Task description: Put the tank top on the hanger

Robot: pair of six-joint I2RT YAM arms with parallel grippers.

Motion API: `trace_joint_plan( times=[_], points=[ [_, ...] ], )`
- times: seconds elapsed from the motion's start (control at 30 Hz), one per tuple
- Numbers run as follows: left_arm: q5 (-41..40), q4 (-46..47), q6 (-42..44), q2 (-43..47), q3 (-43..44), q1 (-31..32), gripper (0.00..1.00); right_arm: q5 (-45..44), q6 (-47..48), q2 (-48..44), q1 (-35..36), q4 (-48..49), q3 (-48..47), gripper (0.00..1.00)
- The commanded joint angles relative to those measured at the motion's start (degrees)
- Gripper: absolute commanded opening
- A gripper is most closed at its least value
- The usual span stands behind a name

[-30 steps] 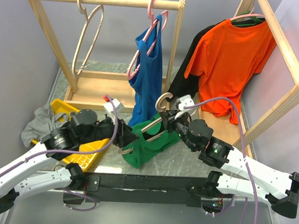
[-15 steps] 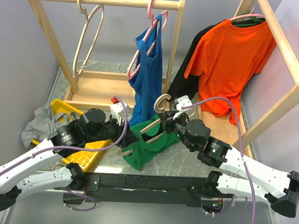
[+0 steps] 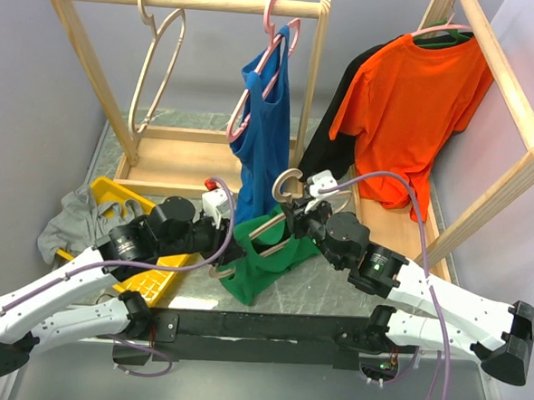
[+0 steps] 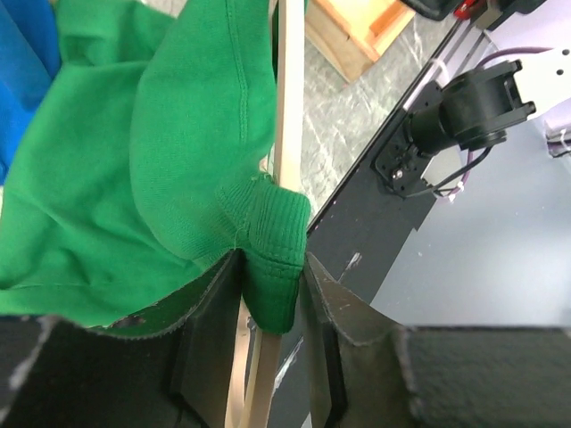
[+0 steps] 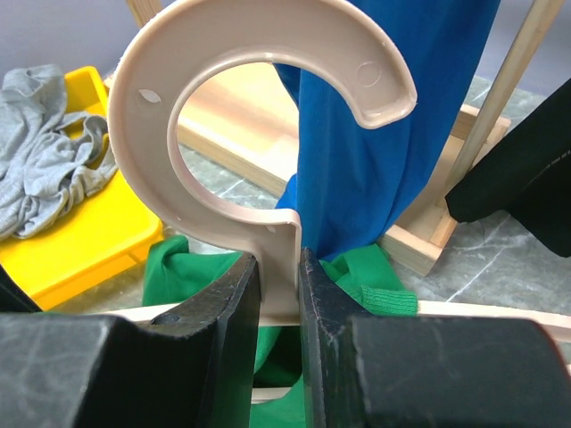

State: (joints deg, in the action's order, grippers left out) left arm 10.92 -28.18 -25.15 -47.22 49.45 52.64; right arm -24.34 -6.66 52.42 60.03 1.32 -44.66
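My right gripper (image 5: 278,299) pinched the hanger (image 5: 134,107) at its neck, hook at twelve o'clock. My left gripper (image 4: 272,285) was closing on the tank top (image 4: 134,178) against the hanger's arm. One shoulder looked threaded, perhaps. The other was not yet on.

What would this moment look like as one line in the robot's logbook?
left gripper: closing on tank top edge | right gripper: shut on hanger neck | hanger: partly inside tank top | status: fitting unfinished
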Motion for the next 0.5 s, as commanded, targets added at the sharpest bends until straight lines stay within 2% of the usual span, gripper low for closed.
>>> trace_joint_plan(
  times=[0.0, 0.07, 0.1, 0.17, 0.2, 0.3, 0.4, 0.43, 0.47],
  points=[
    [1.5, 2.2, -0.3, 0.5, -0.8, 0.2, 0.41, -0.9, -1.0, 0.3, 0.2, 3.4, -0.9, 0.0],
    [1.4, 2.8, -0.5, 0.8, -1.1, 0.2, 0.4, -0.9, -0.9, 0.5, 0.2, 3.6, -0.9, 0.0],
    [1.2, 3.6, -0.8, 1.0, -1.5, 0.3, 0.31, -1.0, -1.0, 0.4, 0.2, 3.6, -0.9, 0.0],
    [1.5, 4.6, -1.1, 1.7, -2.1, 0.4, 0.23, -1.1, -0.9, 0.4, 0.2, 3.7, -0.8, 0.0],
    [1.6, 5.6, -1.3, 1.8, -2.8, 0.4, 0.13, -1.2, -1.0, 0.4, 0.2, 3.7, -0.8, 0.0],
    [0.7, 6.2, -1.7, 2.4, -3.7, 0.8, 0.01, -1.3, -1.0, 0.7, 0.3, 3.6, -0.9, 0.0],
    [-0.9, 6.8, -2.1, 3.3, -4.6, 1.2, 0.01, -1.4, -1.1, 1.2, 0.3, 3.2, -1.1, 0.13],
    [-1.3, 7.0, -2.3, 3.5, -4.8, 1.4, 0.01, -1.3, -1.2, 1.4, 0.3, 3.1, -1.2, 0.22],
    [-2.5, 7.0, -2.6, 4.0, -5.0, 1.4, 0.01, -1.4, -1.3, 1.5, 0.2, 3.0, -1.2, 0.27]
  ],
)
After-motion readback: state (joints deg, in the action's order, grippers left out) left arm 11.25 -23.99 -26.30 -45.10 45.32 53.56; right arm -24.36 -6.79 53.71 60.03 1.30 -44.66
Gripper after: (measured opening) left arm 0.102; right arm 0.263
